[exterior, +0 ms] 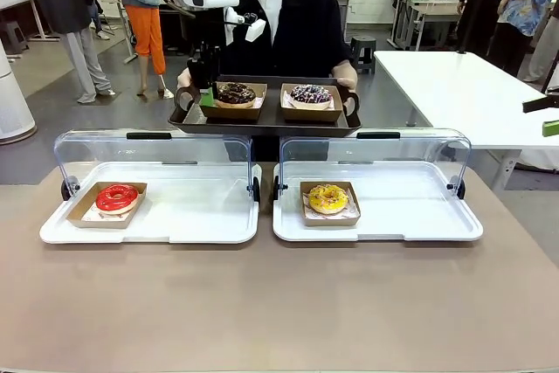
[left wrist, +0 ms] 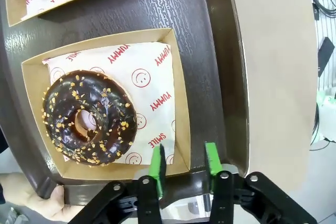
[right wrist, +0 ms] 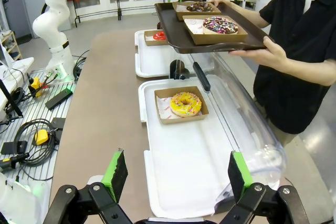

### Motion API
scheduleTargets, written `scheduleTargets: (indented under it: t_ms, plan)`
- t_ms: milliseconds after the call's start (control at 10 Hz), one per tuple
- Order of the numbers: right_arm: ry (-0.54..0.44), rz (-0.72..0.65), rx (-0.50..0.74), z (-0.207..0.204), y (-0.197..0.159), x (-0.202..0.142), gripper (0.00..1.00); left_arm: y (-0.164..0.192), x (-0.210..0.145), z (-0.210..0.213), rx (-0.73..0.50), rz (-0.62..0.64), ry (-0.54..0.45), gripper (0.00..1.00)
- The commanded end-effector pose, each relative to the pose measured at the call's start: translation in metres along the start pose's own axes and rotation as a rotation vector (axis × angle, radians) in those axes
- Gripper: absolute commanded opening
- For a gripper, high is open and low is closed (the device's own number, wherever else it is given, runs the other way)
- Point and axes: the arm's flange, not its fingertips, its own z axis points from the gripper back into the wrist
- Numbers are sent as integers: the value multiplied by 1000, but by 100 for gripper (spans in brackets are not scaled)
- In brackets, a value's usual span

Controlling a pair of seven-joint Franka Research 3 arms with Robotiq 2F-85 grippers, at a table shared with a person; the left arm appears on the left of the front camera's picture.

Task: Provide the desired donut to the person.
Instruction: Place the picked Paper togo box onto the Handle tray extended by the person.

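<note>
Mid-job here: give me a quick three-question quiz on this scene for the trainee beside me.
1. True or false: the chocolate nut donut sits in a carton on the dark tray that the person holds.
2. Which donut lies in the white display tray on the robot's right side? A red, B yellow, C chocolate.
3. Fill in: the left gripper has its jaws either side of the carton's ____.

Key: 1 true; 2 B, the yellow donut; 3 wall (rim).
</note>
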Motion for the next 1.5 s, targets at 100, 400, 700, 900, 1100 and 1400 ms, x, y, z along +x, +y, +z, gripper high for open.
scheduleTargets:
  t_ms: [100,400,700,900,1100,1400]
  plan:
    - [-5,0,4,0,1,0,100,9,3,8,-16,-16,-4,92]
    - [-5,0,4,0,1,0,100,8,3,8,-17,-16,-7,100]
    - [-5,0,4,0,1,0,100,8,4,7,-26,-20,-13,100]
    - [-5,0,4,0,1,0,100,6,4,8,-35,-20,-23,100]
    - [-5,0,4,0,1,0,100,-5,0,12,-26,-36,-42,100]
    - [-5,0,4,0,1,0,100,-48,-39,31,19,-33,-115,100]
